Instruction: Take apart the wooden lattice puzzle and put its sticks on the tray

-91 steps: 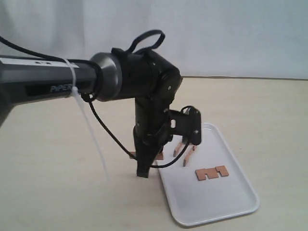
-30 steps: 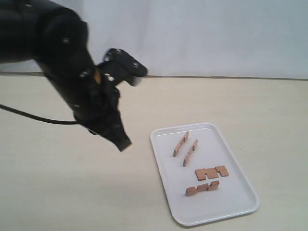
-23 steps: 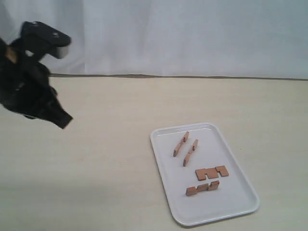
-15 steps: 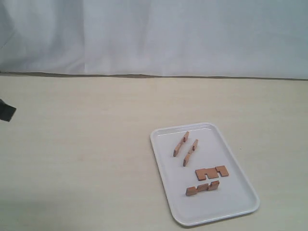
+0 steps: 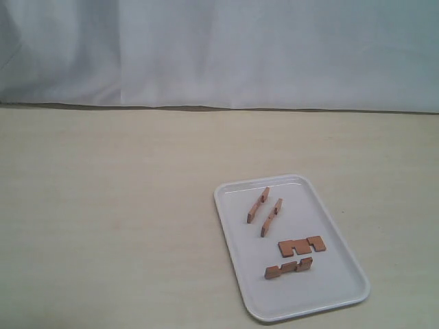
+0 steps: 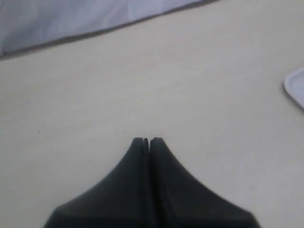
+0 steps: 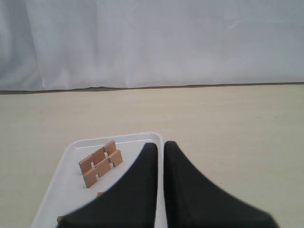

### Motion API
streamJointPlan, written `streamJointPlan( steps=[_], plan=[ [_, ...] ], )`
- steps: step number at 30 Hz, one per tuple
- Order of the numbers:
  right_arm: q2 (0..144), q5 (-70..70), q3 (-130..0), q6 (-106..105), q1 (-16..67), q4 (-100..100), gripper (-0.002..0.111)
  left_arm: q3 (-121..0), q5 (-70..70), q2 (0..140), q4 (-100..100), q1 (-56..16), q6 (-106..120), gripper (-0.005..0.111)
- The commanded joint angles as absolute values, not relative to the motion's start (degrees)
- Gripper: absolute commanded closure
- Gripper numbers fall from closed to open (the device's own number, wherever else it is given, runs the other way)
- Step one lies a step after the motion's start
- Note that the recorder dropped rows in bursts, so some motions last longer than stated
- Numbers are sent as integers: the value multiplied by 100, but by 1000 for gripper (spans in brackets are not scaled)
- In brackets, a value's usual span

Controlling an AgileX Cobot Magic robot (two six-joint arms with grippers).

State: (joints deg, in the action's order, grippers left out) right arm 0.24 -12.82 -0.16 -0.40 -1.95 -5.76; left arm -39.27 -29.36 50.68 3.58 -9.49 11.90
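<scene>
The wooden lattice puzzle shows only as separate sticks, all lying on the white tray [image 5: 324, 214] at the lower right of the exterior view. Two sticks [image 5: 258, 204] [image 5: 271, 217] stand on edge near the tray's far end. Two more [image 5: 302, 245] [image 5: 289, 268] lie nearer the front, one flat and one on edge. Neither gripper appears in the exterior view. My left gripper [image 6: 146, 140] is shut and empty over bare table, with a tray corner [image 6: 297, 86] off to one side. My right gripper [image 7: 160, 145] is shut on nothing above the tray [image 7: 66, 176], beside the two far sticks [image 7: 98, 161].
A pale wooden table [image 5: 123, 226] carries the tray, and a white cloth backdrop [image 5: 219, 48] hangs behind it. The tray's raised rim [image 5: 230, 247] borders the wide table surface to its left.
The left arm, earlier at the tray's left edge, swung away to the left and left the exterior view. One more stick lies on the tray than three seconds ago.
</scene>
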Motion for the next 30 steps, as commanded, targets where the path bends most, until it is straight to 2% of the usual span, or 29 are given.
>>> streamJointPlan(
  steps=[1,15,30],
  plan=[
    [0,-1297,0,-84,-187,-530,104,-3553,-2312,4327,409,-942,1175,107],
    [0,-1297,0,-84,-187,-530,104,-2871,-1420,2639,409,-942,986,107],
    [0,-1297,0,-84,-187,-530,104,-2351,-1073,351,395,-942,760,107]
  ],
)
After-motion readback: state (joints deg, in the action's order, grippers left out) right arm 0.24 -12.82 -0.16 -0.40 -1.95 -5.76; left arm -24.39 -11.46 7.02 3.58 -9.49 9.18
